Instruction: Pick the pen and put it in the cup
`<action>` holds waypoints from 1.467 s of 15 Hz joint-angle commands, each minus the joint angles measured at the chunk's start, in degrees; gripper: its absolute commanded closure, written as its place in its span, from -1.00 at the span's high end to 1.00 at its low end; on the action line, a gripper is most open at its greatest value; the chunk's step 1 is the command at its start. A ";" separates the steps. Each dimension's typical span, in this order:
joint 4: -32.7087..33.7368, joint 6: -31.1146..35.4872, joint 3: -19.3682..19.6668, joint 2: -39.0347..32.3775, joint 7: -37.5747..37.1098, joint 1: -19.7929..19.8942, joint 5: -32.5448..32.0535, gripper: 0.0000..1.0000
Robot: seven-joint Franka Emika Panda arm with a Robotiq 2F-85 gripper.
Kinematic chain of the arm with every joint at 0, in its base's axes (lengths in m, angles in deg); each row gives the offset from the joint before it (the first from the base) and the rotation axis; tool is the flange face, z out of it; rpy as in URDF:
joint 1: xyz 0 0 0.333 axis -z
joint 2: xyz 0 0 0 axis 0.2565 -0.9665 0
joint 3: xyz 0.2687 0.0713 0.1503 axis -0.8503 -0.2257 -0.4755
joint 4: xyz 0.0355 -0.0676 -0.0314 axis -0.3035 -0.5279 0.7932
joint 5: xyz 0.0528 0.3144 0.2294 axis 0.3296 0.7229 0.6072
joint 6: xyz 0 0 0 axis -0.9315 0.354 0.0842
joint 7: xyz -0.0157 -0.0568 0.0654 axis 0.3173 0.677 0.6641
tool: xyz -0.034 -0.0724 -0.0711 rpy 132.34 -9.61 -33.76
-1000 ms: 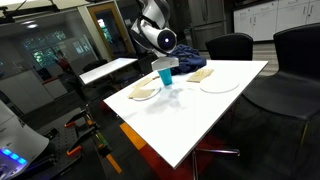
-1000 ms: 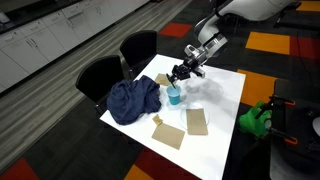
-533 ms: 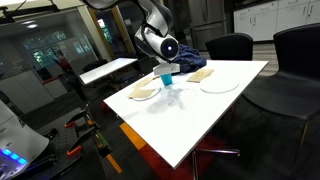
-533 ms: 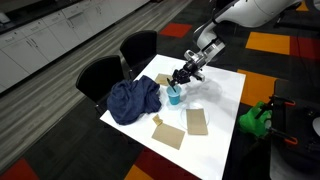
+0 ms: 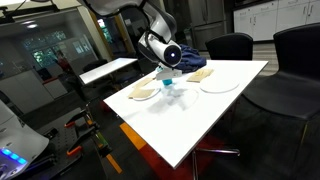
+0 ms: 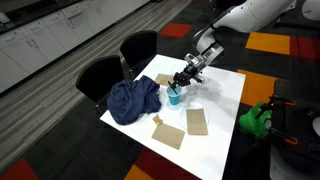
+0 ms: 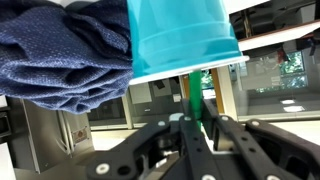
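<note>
The bright blue cup (image 5: pixel 168 81) stands on the white table (image 5: pixel 205 120) next to a blue cloth; it also shows in the other exterior view (image 6: pixel 174 96). In the wrist view, which stands upside down, the cup (image 7: pixel 180 35) fills the top. My gripper (image 7: pixel 197 118) is shut on the pen (image 7: pixel 193 92), a thin stick that looks green here. The pen points straight at the cup's mouth and its far end is inside the cup. In both exterior views the gripper (image 5: pixel 167 68) (image 6: pixel 181 81) hangs just above the cup; the pen shows as a thin dark stick in the second.
A crumpled dark blue cloth (image 6: pixel 133 100) lies beside the cup, also in the wrist view (image 7: pixel 60 55). About four cardboard pieces (image 6: pixel 168 132) (image 6: pixel 197 121) lie on the table. A shallow pale bowl (image 5: pixel 144 92) and a pale plate (image 5: pixel 218 84) flank the cup. Dark chairs (image 6: pixel 100 75) stand at the table.
The gripper has come down a little and closer over the cup, still holding the pen. The cup and cloth have not moved.
</note>
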 commanded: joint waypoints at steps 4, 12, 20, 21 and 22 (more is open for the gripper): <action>3.19 -1.36 1.15 -3.32 -0.97 -0.52 0.03 -0.92; 4.18 -1.13 1.13 -4.01 -1.39 -0.52 0.02 0.57; 3.48 -1.33 1.00 -1.18 0.02 -0.79 -0.33 1.00; 3.39 -1.46 1.00 -0.76 0.19 -0.87 -0.48 1.00; 3.20 -1.46 1.00 -0.19 0.51 -0.99 -0.55 1.00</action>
